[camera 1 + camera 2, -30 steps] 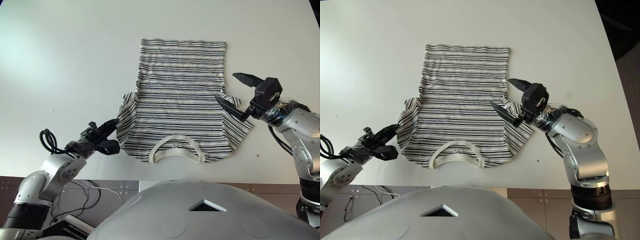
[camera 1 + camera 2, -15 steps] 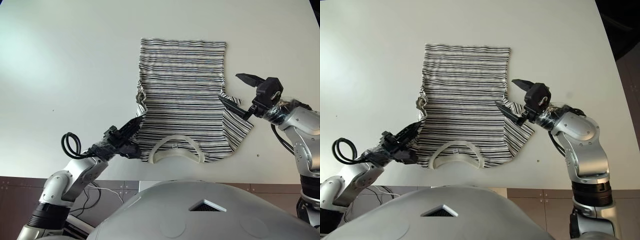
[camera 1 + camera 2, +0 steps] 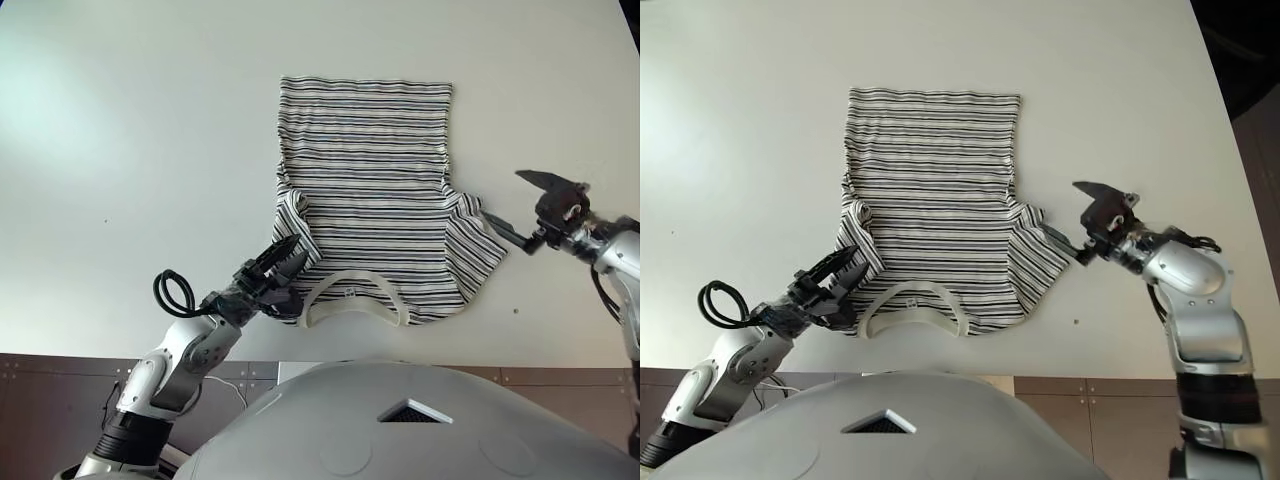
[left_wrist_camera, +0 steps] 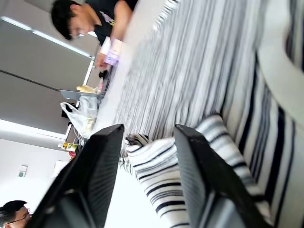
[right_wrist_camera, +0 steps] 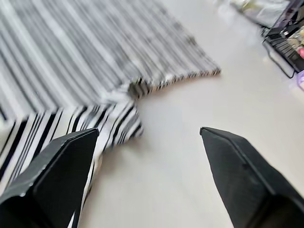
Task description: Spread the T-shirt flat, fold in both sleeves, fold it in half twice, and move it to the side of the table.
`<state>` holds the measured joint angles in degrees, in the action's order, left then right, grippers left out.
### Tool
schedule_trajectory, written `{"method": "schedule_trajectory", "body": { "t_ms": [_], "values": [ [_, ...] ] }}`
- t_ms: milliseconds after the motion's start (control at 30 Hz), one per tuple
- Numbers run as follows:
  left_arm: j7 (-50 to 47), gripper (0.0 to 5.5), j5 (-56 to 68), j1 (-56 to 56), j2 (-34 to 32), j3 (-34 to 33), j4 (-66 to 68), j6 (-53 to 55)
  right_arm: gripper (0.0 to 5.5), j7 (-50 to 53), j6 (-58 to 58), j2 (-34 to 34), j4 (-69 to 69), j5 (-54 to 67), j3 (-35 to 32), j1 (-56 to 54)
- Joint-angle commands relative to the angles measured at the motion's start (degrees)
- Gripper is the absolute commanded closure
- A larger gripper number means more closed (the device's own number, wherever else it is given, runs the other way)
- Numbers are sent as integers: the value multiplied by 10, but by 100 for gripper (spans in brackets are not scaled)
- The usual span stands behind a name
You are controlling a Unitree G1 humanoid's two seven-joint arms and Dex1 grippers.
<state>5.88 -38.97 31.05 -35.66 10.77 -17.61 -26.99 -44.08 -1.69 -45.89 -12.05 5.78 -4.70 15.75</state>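
Observation:
The black-and-white striped T-shirt lies on the white table, its white collar toward me. Its left sleeve is folded in over the body. The right sleeve spreads outward on the table. My left gripper sits at the shirt's left shoulder beside the collar, open, and in the left wrist view striped cloth shows beyond its fingers. My right gripper is open just past the right sleeve's outer edge, one finger low near the cloth; in the right wrist view it holds nothing.
Bare tabletop stretches wide to the left of the shirt and beyond its hem. The table's near edge runs close below the collar. A narrower strip of table lies right of the shirt.
My left gripper swept right from the table's left, carrying the left sleeve over onto the body. My right gripper drew back to the right, off the shirt.

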Motion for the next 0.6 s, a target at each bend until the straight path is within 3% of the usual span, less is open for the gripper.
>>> {"method": "schedule_trajectory", "body": {
  "t_ms": [33, 167, 300, 500, 600],
  "values": [
    [-21, 291, -6, 7, 10, -35, -26, 10, 155, -58, 49, -52, -5, 4, -32, 22],
    [-37, 273, -9, 3, 29, -71, -58, 26, 155, -87, 189, -116, 23, -106, 7, 65],
    [-33, 273, 14, 16, 29, -101, -58, 29, 155, -100, 251, -145, 40, -128, 2, 89],
    [-16, 273, 29, 42, 44, -93, -61, 32, 155, -32, 293, -116, 65, -207, 29, 87],
    [-8, 238, 29, 60, 44, -86, -55, 29, 155, -12, 302, -115, 69, -221, 31, 100]
  ]
}}
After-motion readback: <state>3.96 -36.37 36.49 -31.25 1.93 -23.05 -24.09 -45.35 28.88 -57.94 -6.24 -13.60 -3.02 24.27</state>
